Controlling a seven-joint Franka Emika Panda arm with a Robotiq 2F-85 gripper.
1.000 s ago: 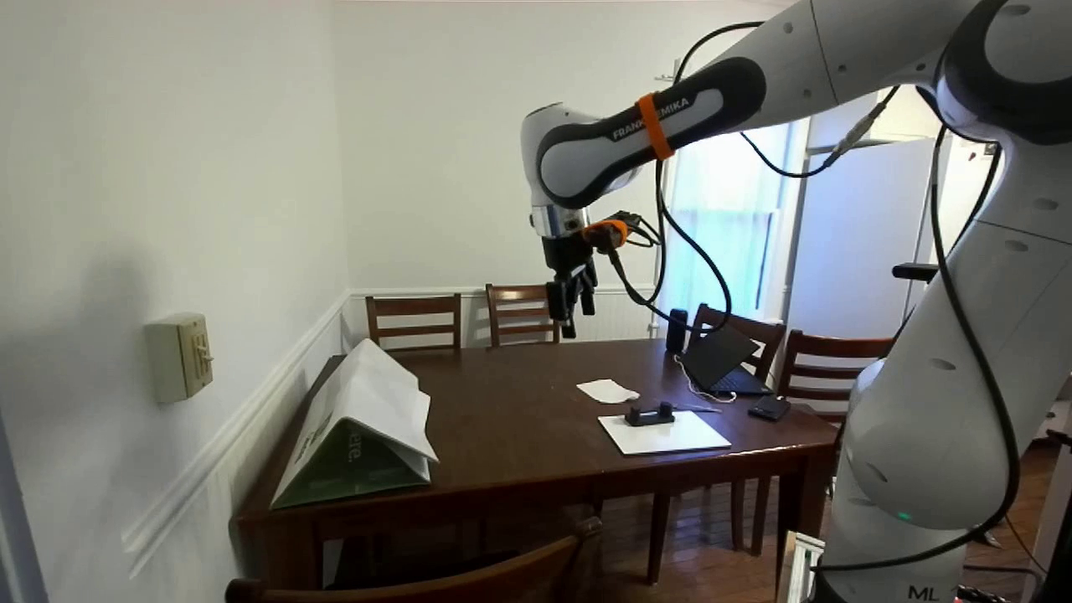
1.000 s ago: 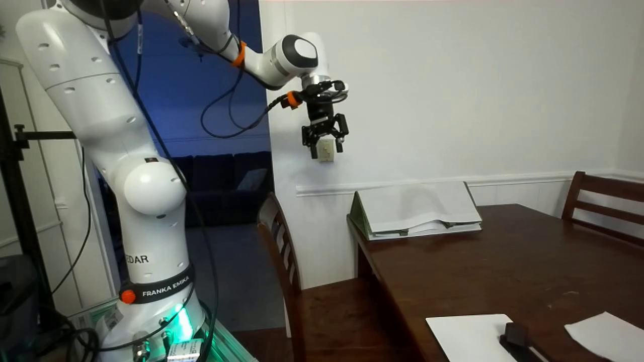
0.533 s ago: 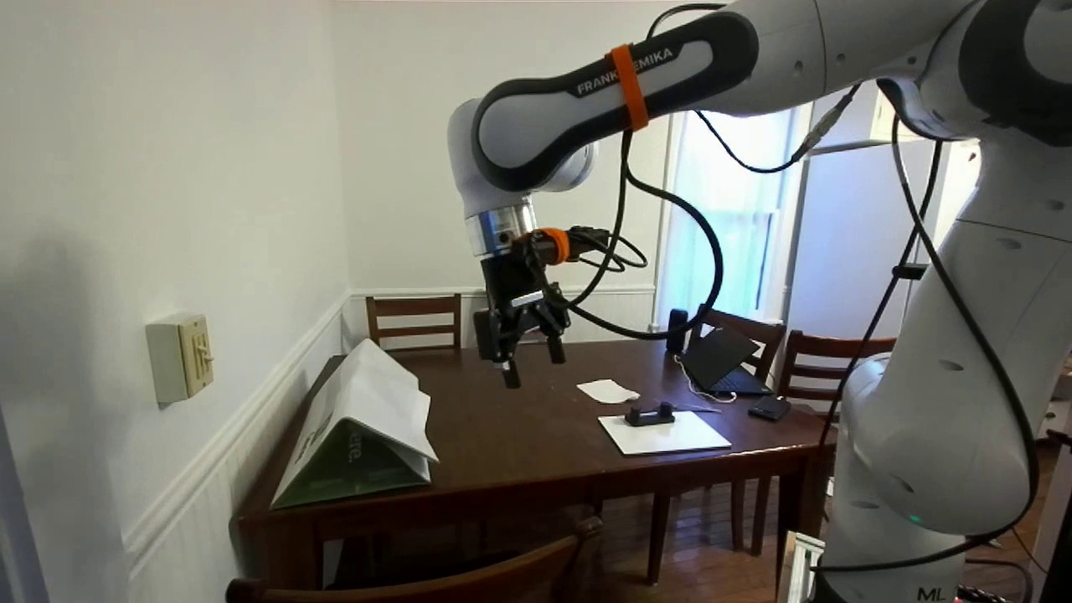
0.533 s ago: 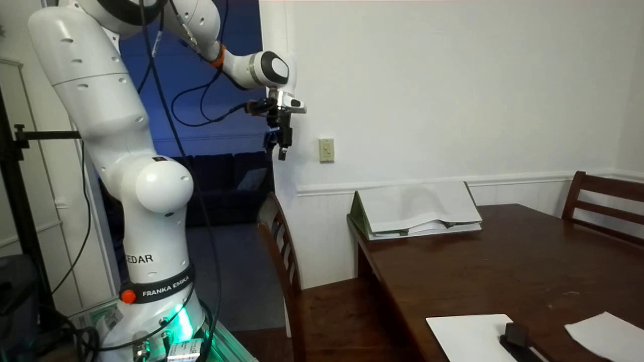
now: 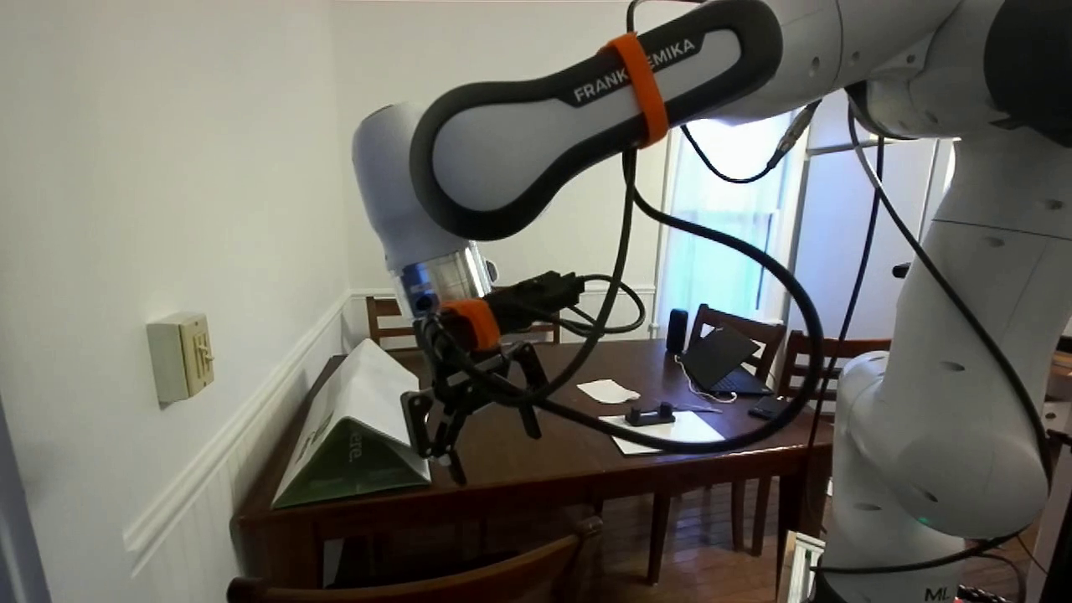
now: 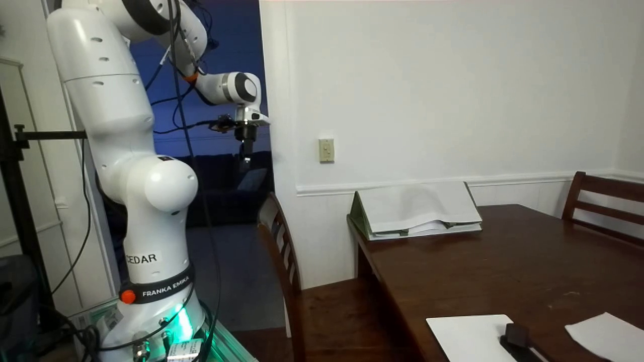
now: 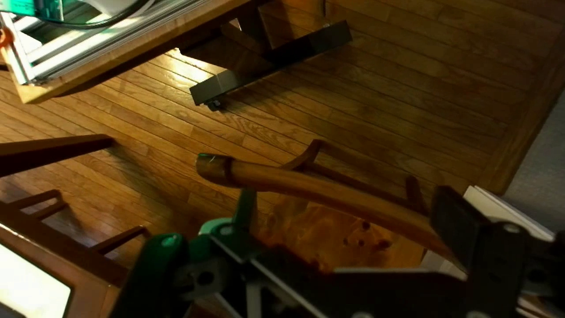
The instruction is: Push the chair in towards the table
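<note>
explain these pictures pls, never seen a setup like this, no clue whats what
The machine is a Franka Emika robot arm ending in a two-fingered gripper. Two cameras outside the robot give the exterior views; the wrist camera looks down past the gripper at a wooden chair. On the table are a laptop, a sheet of paper, what looks like a tented folder, and a white board with a black object at its edge. The gripper is open and holds nothing.
</note>
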